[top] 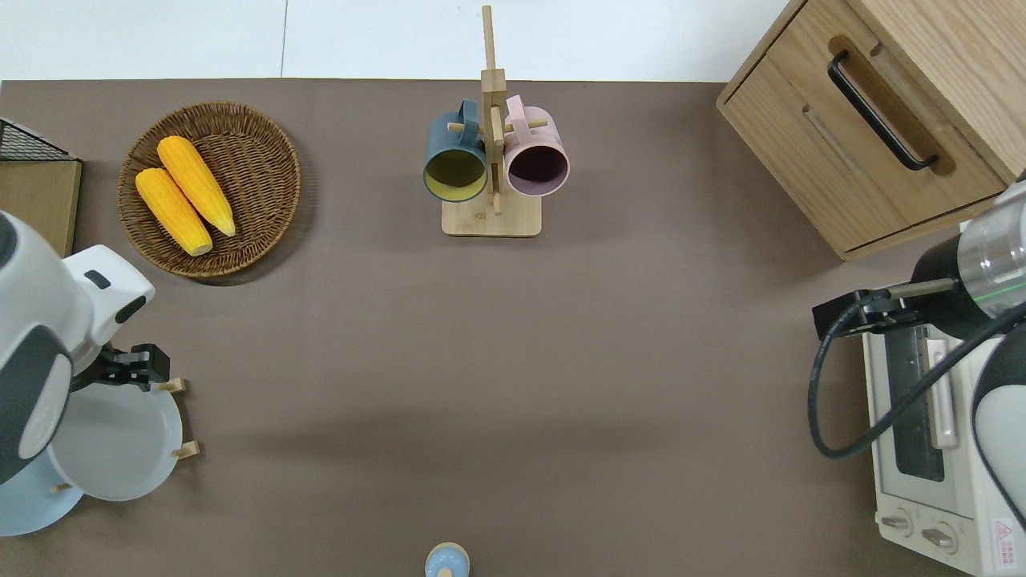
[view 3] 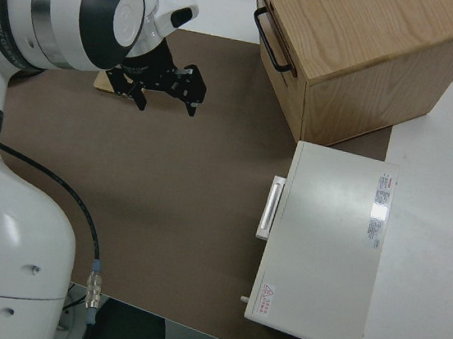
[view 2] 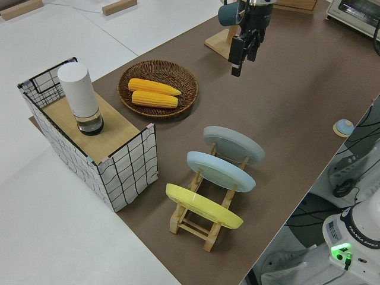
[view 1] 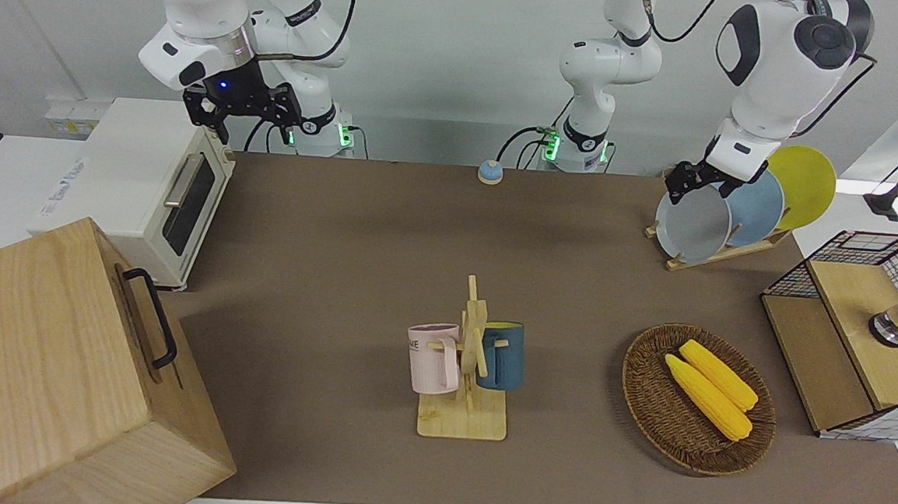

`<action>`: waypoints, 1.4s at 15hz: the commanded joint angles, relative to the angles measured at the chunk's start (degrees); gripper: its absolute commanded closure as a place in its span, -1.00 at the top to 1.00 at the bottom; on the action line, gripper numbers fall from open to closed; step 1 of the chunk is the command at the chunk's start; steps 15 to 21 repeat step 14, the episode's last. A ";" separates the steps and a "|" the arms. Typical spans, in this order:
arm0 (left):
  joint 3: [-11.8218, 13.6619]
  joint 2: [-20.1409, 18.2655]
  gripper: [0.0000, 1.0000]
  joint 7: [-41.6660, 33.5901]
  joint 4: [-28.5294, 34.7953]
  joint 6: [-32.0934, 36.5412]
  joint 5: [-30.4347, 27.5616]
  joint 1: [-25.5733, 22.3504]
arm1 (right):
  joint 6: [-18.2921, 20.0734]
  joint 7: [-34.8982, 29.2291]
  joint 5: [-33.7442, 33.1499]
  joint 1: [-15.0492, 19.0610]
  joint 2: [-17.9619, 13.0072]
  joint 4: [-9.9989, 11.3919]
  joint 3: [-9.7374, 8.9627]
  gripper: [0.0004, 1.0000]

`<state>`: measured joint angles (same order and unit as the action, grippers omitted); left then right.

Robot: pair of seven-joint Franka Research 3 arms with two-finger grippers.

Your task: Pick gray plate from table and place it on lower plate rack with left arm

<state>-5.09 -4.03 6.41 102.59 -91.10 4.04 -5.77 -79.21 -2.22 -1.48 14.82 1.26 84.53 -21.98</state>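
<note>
The gray plate [view 1: 692, 226] stands tilted in the end slot of the lower plate rack [view 1: 722, 249], beside the sky-blue plate [view 1: 755, 212] and the yellow plate [view 1: 804, 184]. It also shows in the overhead view [top: 112, 445] and the left side view [view 2: 234, 144]. My left gripper [view 1: 694, 187] is open and empty, apart from the gray plate, over its rim on the side farther from the robots [top: 148, 373]. The left side view [view 2: 243, 56] shows it well above the rack [view 2: 208, 228]. My right gripper [view 1: 243, 119] is open and parked [view 3: 165, 96].
On the table [view 1: 339, 261] stand a wooden mug stand [view 1: 469, 362] with two mugs, a wicker basket [view 1: 642, 408] with two corn cobs, a wire-sided box [view 1: 857, 331], a toaster oven [view 1: 149, 187], a wooden cabinet [view 1: 60, 368] and a small blue bell [view 1: 490, 172].
</note>
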 commanded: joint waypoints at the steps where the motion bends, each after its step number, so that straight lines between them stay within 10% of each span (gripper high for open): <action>1: 0.08 0.34 1.00 -3.06 -5.10 1.10 -3.50 -0.21 | 0.64 -0.68 -0.28 1.35 -0.12 -0.42 -1.22 0.97; 21: -0.98 0.34 1.00 -3.86 -8.54 1.19 -7.73 0.32 | 0.64 -0.68 -0.37 1.35 -0.12 -0.42 -1.22 0.97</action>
